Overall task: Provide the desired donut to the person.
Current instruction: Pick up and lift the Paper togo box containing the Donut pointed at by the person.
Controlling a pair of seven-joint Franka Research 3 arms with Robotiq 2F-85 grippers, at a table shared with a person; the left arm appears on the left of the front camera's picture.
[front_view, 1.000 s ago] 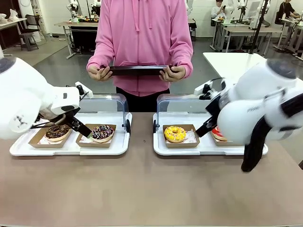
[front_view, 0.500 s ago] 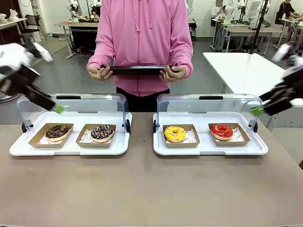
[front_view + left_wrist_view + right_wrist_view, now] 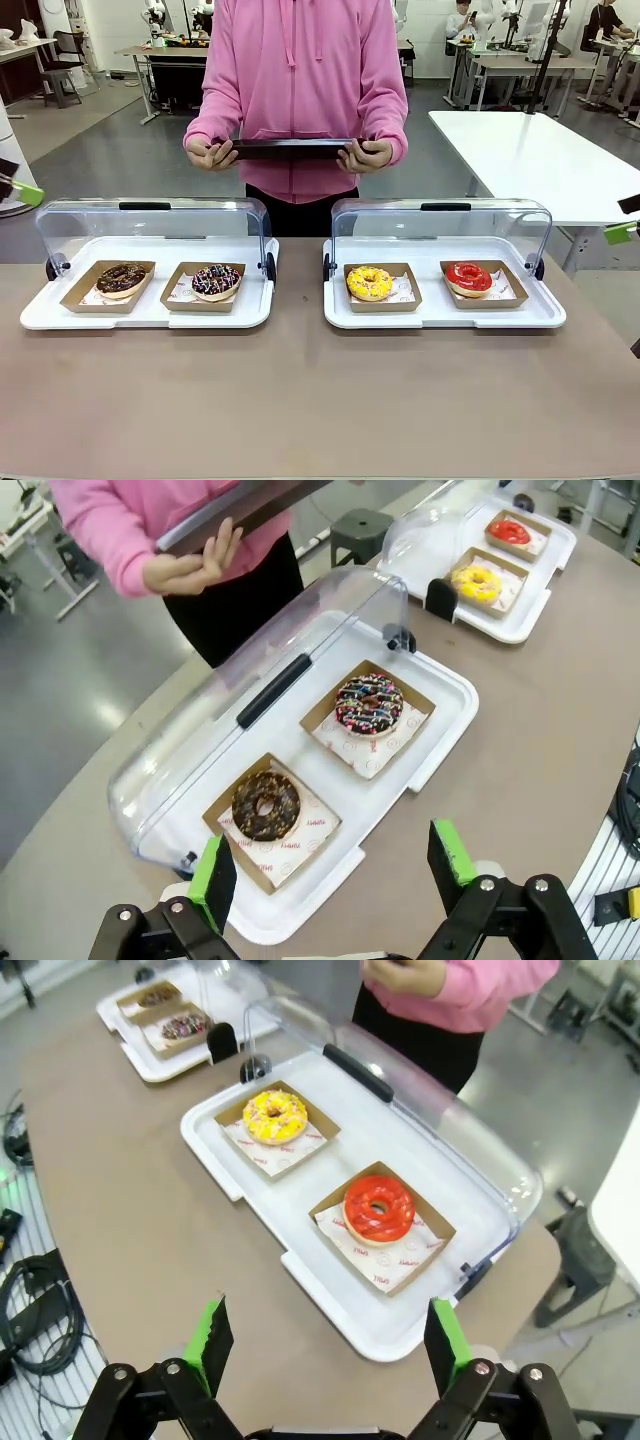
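The person in a pink hoodie stands at the far side and holds a dark flat board in both hands. On the left tray lie a chocolate donut and a chocolate donut with sprinkles. A yellow donut and a red donut lie on the right tray. Which donut is desired I cannot tell. My left gripper hangs open high beside the left tray. My right gripper hangs open high beside the right tray. Both are empty.
Each donut sits in its own brown paper boat. Clear lids stand flipped up behind both trays. The brown tabletop stretches bare in front of the trays. Cables lie on the ribbed metal surface beside the table.
Both arms have pulled up and away from over the trays to the picture's edges. The donuts and the person have not moved.
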